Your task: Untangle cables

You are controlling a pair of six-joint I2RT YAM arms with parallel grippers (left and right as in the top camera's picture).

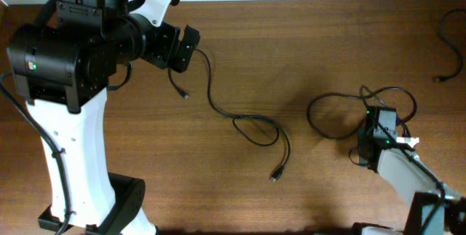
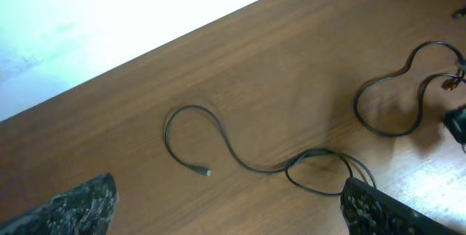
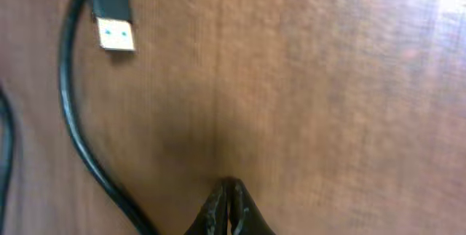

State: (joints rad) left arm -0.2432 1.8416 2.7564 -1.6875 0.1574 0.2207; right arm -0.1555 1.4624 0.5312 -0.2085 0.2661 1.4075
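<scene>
Now thin black cables (image 1: 211, 100) lie looped on the table (image 1: 291, 38).
Left gripper (image 2: 229, 202) stands wide apart; right gripper (image 3: 229, 207) is pressed together.

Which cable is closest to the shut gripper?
The looped cable beside the right gripper; the long cable lies centrally, and a third cable sits at the far edge.
</scene>
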